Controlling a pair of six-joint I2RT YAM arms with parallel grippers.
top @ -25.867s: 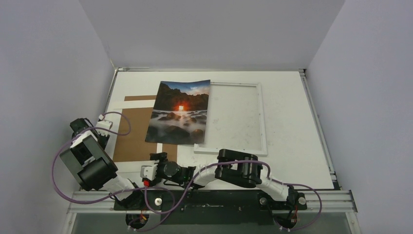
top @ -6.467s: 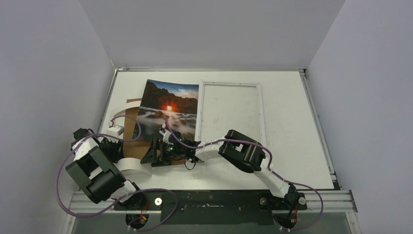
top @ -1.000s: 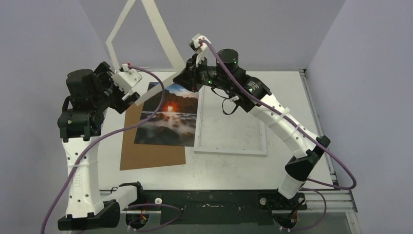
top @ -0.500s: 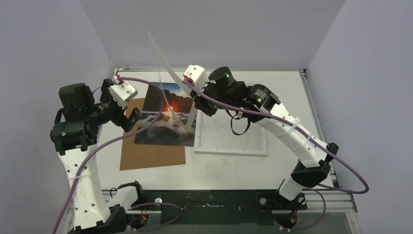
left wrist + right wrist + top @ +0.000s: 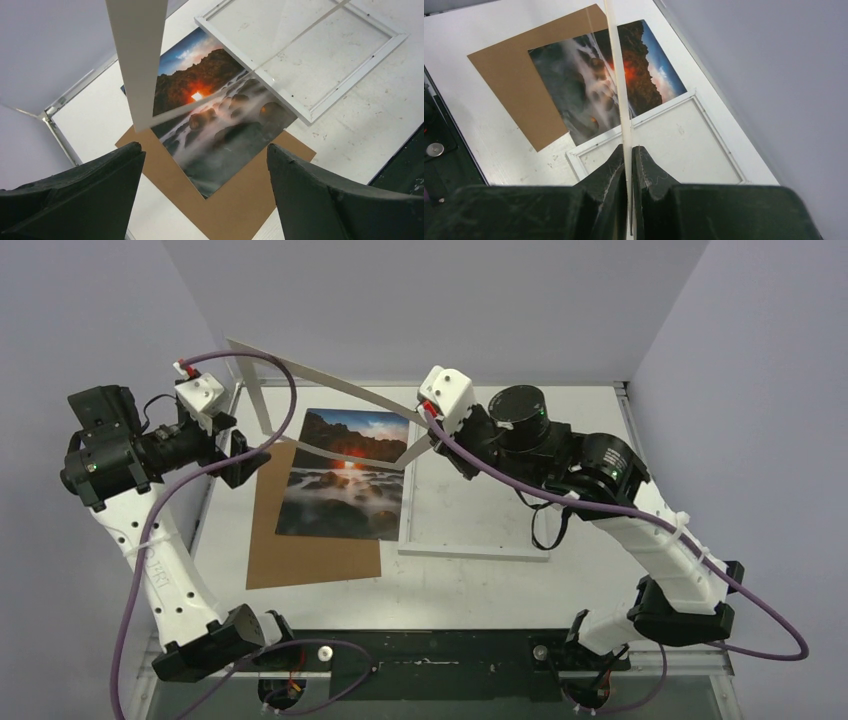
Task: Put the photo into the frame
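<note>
Swung flatter, we note: white mat (image 5: 137, 50), clamped in right gripper (image 5: 629, 150). Left gripper (image 5: 204, 155) wide, empty, left of photo (image 5: 345, 485); photo's long axis parallels frame (image 5: 475, 551), against its left rail.

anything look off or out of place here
Yes: the white mat hangs tilted in mid-air above the photo, pinched near one corner by the right end effector instead of lying flat. The frame lies empty beside the photo.
</note>
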